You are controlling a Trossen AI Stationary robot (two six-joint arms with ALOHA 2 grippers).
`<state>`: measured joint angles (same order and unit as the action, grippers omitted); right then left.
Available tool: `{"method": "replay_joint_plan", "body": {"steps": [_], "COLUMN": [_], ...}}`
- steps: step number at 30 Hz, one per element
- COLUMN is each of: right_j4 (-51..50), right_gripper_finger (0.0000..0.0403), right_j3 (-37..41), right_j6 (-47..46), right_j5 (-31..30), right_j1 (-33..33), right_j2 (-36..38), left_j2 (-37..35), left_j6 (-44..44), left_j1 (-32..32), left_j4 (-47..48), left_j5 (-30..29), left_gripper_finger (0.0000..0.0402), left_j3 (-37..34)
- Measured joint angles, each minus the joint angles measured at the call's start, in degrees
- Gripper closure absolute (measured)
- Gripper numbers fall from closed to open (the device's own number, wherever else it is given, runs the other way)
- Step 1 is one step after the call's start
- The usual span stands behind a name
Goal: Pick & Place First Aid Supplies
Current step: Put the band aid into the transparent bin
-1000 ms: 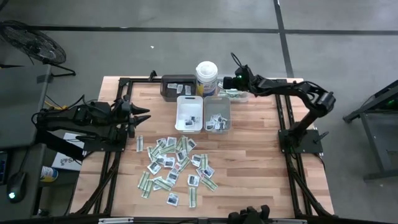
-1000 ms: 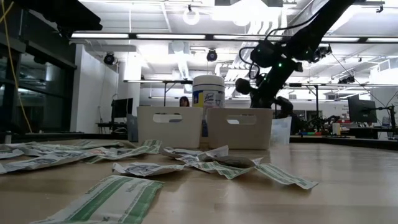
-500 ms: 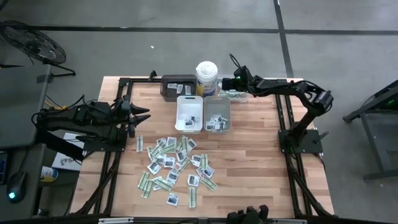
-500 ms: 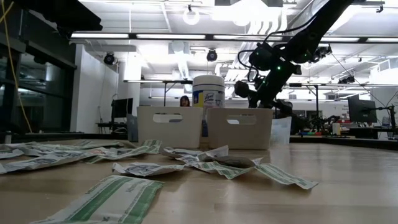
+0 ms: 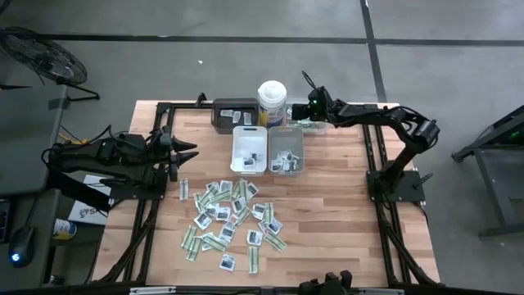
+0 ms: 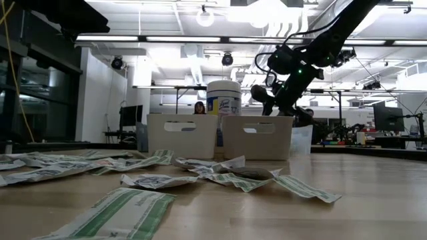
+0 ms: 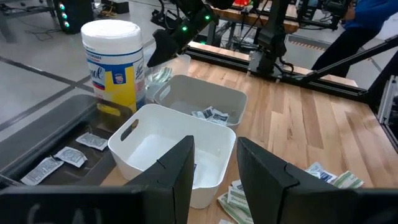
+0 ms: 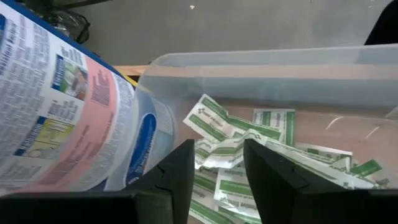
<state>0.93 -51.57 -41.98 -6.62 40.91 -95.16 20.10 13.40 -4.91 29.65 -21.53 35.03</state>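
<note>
The first aid supplies (image 5: 229, 217) lie scattered on the wooden table's near middle: white sachets and green-and-white strips. More strips (image 8: 249, 134) lie in a clear tray (image 5: 315, 125) at the far right of the tray row. My right gripper (image 8: 217, 168) hovers open just above that tray, beside the white canister (image 5: 272, 98), with nothing between its fingers. My left gripper (image 5: 190, 152) waits open at the table's left, pointing toward the white tray (image 7: 168, 155).
A white tray (image 5: 250, 150) and a grey tray (image 5: 286, 150) with a few sachets stand side by side mid-table. A dark tray (image 5: 232, 115) with sachets sits behind them, left of the canister. Bare wood lies to the right and near the front edge.
My right gripper has barely moved over the clear tray.
</note>
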Motion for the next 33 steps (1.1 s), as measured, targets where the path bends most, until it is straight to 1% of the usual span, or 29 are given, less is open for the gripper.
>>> {"method": "replay_joint_plan", "body": {"steps": [7,11,14,19,26,30,33], "right_j4": [-0.2,-1.8,-3.9,-8.0,-10.3,-10.7,-10.6], "right_gripper_finger": [0.0267,0.0267,0.0267,0.0267,0.0267,0.0267,0.0267], "right_j3": [0.0,0.0,0.0,0.0,0.0,0.0,0.0], "right_j6": [0.5,3.1,6.3,10.2,12.5,12.0,11.1], "right_j5": [0.0,1.8,4.6,7.1,8.6,8.8,8.8], "right_j1": [0.0,0.0,-0.3,-1.9,-7.2,-12.1,-16.6], "right_j2": [2.4,5.0,7.4,12.0,18.7,21.5,22.3], "left_j2": [0.0,0.0,0.0,0.0,0.0,0.0,0.0], "left_j6": [0.4,0.4,0.4,0.0,-1.1,-1.7,-2.3], "left_j1": [0.0,0.0,0.0,0.0,0.0,0.0,0.0], "left_j4": [0.0,0.0,0.0,0.1,0.2,0.3,0.3], "left_j5": [0.0,0.0,0.2,0.4,2.1,3.7,5.4], "left_gripper_finger": [0.0283,0.0283,0.0283,0.0283,0.0283,0.0283,0.0283], "left_j3": [0.0,0.0,0.0,0.0,0.0,0.0,0.0]}}
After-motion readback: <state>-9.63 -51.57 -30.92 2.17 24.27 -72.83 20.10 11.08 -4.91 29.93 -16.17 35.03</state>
